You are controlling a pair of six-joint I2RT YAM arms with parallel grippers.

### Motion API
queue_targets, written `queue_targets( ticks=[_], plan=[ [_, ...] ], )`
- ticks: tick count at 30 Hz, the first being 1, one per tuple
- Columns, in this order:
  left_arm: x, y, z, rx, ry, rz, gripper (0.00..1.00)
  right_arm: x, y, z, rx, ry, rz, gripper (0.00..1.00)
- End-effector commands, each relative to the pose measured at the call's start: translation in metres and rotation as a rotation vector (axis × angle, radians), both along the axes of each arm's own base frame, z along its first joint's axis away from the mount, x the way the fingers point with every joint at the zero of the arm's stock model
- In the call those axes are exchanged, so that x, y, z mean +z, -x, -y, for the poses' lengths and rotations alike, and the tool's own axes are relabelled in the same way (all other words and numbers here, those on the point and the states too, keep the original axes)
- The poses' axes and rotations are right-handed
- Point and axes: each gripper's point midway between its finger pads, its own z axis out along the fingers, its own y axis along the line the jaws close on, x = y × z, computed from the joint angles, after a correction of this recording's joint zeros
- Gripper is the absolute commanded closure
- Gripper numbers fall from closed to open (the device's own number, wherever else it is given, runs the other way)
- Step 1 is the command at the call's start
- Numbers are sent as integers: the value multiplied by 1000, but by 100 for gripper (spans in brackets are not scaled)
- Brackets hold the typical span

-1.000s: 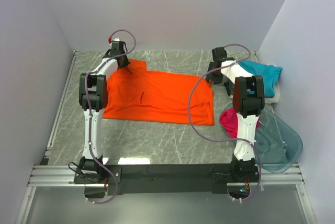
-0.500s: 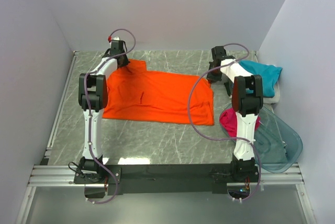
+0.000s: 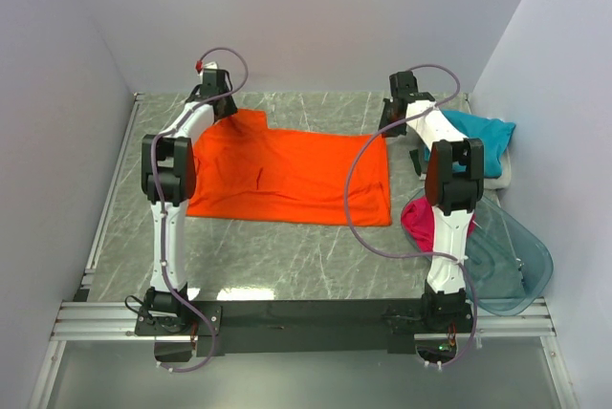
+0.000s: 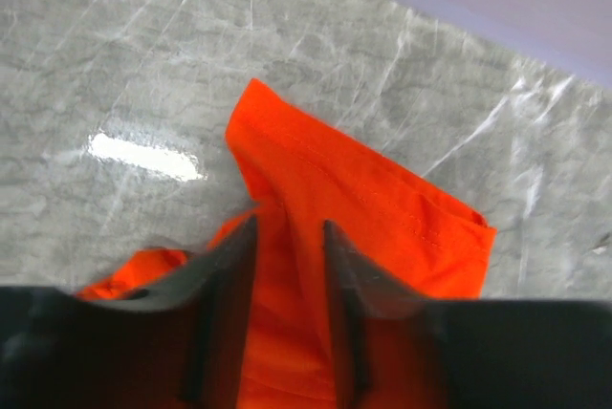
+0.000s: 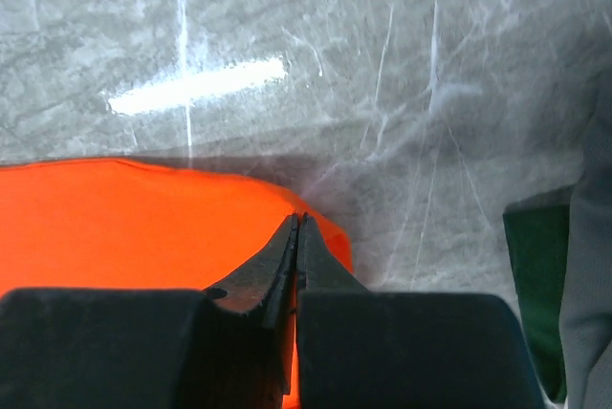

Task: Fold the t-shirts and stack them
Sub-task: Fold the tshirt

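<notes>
The bright orange t-shirt (image 3: 287,175) lies spread across the middle of the table. My left gripper (image 3: 226,109) is at its far left sleeve. In the left wrist view its fingers (image 4: 290,223) stand a little apart with a bunched ridge of orange cloth (image 4: 363,199) filling the gap. My right gripper (image 3: 389,126) is shut on the shirt's far right corner, and the jaws (image 5: 295,220) are pressed together on orange cloth (image 5: 143,227). The teal shirt (image 3: 478,137) lies folded on the pale whitish one (image 3: 499,176) at the far right. The magenta-pink shirt (image 3: 419,220) is bunched beside the right arm.
A clear bluish plastic tub (image 3: 512,256) lies at the near right, next to the pink shirt. Pale walls close in the table at the back and on both sides. Bare grey marble (image 3: 287,261) lies in front of the orange shirt.
My right gripper has moved toward the back wall and shut on the shirt's far right corner. My left gripper has risen slightly at the sleeve.
</notes>
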Motion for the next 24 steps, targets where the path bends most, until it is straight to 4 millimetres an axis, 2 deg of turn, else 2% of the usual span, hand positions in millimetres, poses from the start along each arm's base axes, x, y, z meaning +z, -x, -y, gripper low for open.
queue_targets(
  ticks=[1, 2, 4, 5, 8, 11, 19, 24],
  plan=[
    [72, -5, 5, 21, -24, 142, 58, 28, -11, 3, 13, 9, 71, 100],
    [78, -6, 13, 6, -28, 162, 45, 27, -11, 3, 12, 8, 70, 100],
    [90, -12, 23, -6, -32, 193, 37, 26, -10, 1, 20, -1, 70, 100],
    [92, -13, 37, -37, -36, 196, 34, 28, -10, -1, 23, -6, 74, 100],
    [92, -25, 69, -106, -41, 215, 31, 29, -9, -3, 31, -18, 80, 100],
    [78, -33, 90, -146, -47, 207, 33, 27, -8, -2, 30, -17, 77, 100],
    [36, -32, 94, -145, -30, 151, 33, 27, 1, -8, 52, -49, 85, 100],
    [23, -30, 92, -137, -38, 122, 31, 24, 6, -12, 61, -72, 80, 100]
  ],
)
